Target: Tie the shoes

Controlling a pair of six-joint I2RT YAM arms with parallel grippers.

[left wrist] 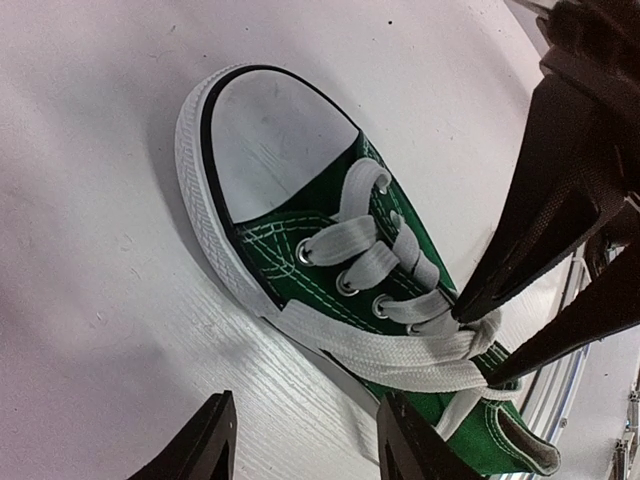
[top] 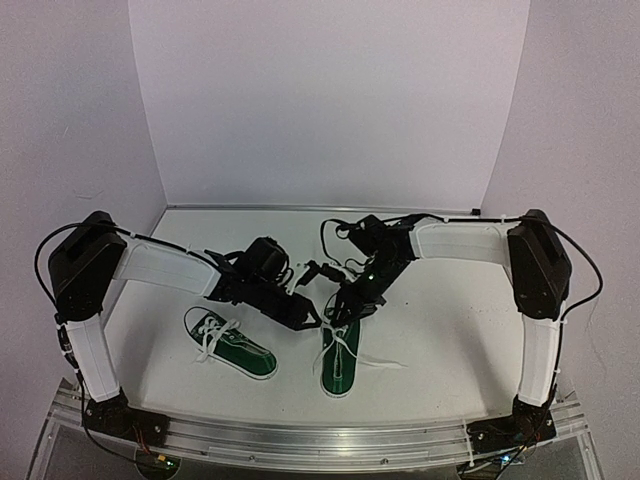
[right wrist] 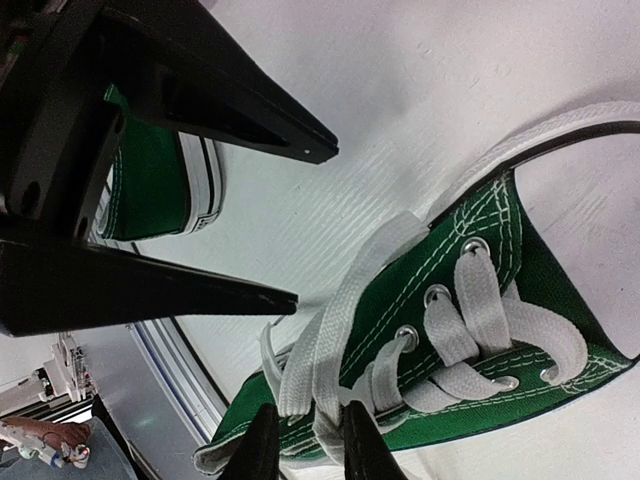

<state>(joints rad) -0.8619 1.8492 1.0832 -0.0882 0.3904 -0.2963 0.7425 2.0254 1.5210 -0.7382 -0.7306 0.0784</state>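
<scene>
- Centrally on the white counter (top: 450, 330), the dark green canvas sneaker (top: 338, 372) lies 12–6, heel at 6.
- Right gripper (right wrist: 307, 418): jaws parted around its flat white lace (right wrist: 315, 350).
- Left gripper (left wrist: 305, 405): jaws released, at the sneaker's 10 o'clock.

White table (top: 450, 330), aluminium rail (top: 330, 437)

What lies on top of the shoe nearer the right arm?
White laces cross the shoe; the right pincer is open around them near the opening, with the left pincer open close by. In the top view, both pincers cover its toe end.
</scene>
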